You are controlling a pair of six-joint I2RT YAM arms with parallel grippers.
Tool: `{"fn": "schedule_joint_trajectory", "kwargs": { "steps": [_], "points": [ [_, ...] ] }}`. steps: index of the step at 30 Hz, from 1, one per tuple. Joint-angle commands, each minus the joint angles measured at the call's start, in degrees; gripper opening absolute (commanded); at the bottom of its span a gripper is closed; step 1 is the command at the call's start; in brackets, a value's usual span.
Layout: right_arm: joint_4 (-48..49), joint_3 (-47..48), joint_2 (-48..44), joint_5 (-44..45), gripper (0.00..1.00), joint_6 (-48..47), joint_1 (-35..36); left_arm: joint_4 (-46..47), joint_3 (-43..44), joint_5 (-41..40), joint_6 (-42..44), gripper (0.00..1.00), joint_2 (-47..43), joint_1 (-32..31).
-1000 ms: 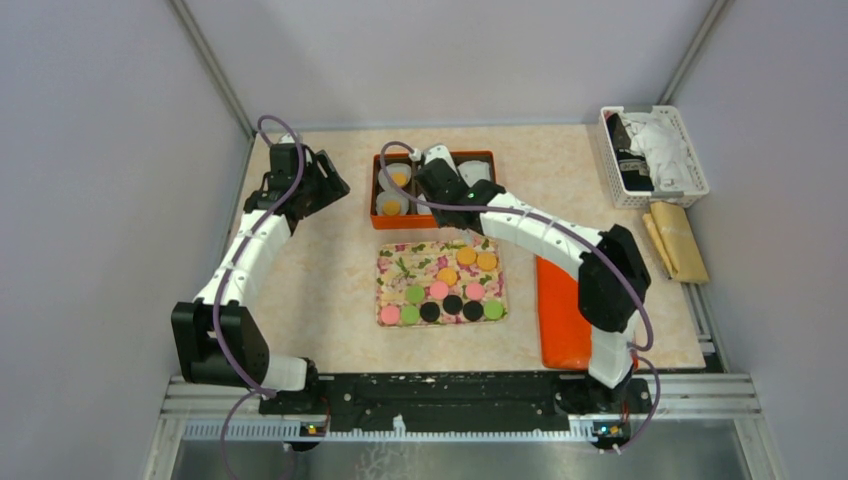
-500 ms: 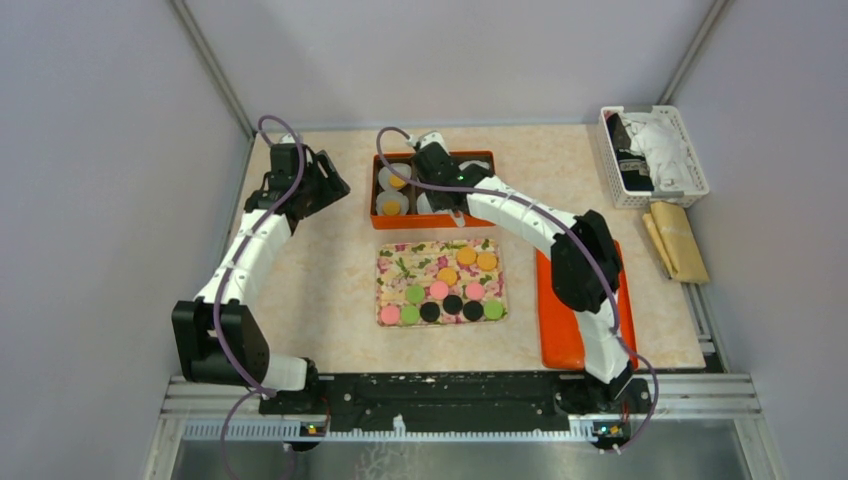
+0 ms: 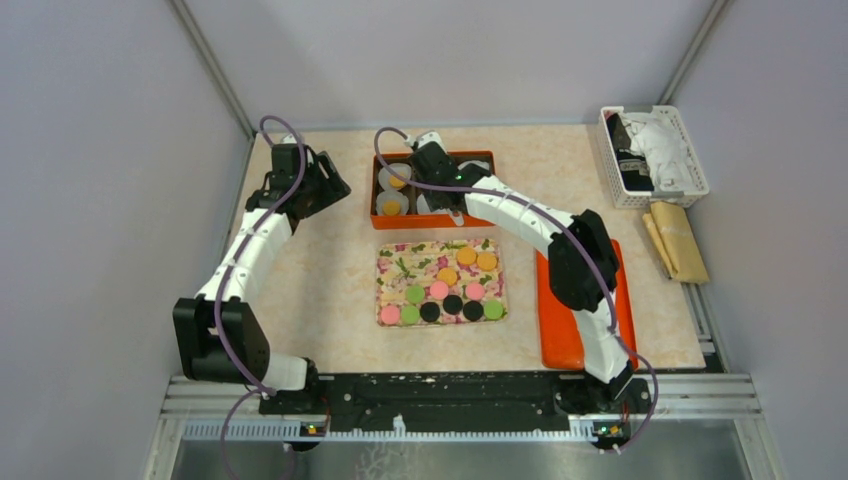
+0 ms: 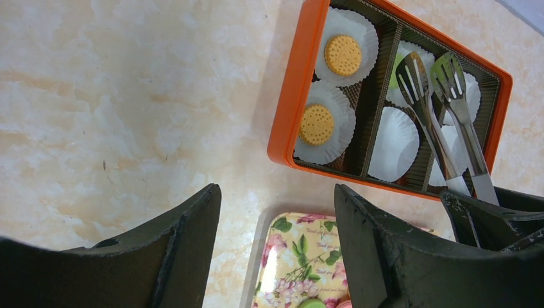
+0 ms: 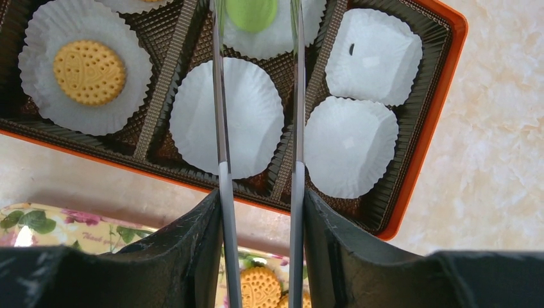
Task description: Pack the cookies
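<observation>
Several cookies [image 3: 440,290] in orange, green, pink and black lie on the floral tray [image 3: 400,265]. The orange box [image 3: 432,224] behind it holds white paper cups. Two cups on its left hold orange cookies [image 4: 342,54] [image 5: 89,63]. A green cookie [image 5: 251,11] lies in the far middle cup, between the two arms of the metal tongs [image 5: 221,128]. My right gripper [image 5: 260,212] [image 3: 432,172] is part open on the tongs, whose tips hang over that cup [image 4: 431,72]. My left gripper [image 4: 276,199] [image 3: 325,185] is open and empty, above the table left of the box.
Three cups [image 5: 226,115] in the box are empty. An orange lid [image 3: 562,330] lies right of the tray under my right arm. A white basket [image 3: 655,155] and a tan packet [image 3: 678,240] sit at the far right. Walls close in on both sides.
My right gripper with the tongs has moved a little farther back over the box's middle cups, its elbow swinging in. My left arm has barely moved.
</observation>
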Motion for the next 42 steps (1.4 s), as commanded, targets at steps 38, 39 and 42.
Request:
{"fn": "schedule_joint_trajectory", "kwargs": {
  "steps": [38,39,42],
  "points": [
    [-3.26,-31.52,-38.82,2.08,0.46,8.30,16.06,1.20,2.25,2.27,0.28,0.71,1.45,-1.32],
    [-3.93,-32.85,-39.73,2.06,0.46,9.48,16.45,1.26,2.24,2.27,0.14,0.71,1.48,-1.54],
    [-5.61,-36.46,-42.31,2.76,0.47,13.21,16.77,1.22,2.43,2.22,-0.07,0.71,1.56,-2.36]
  ]
}}
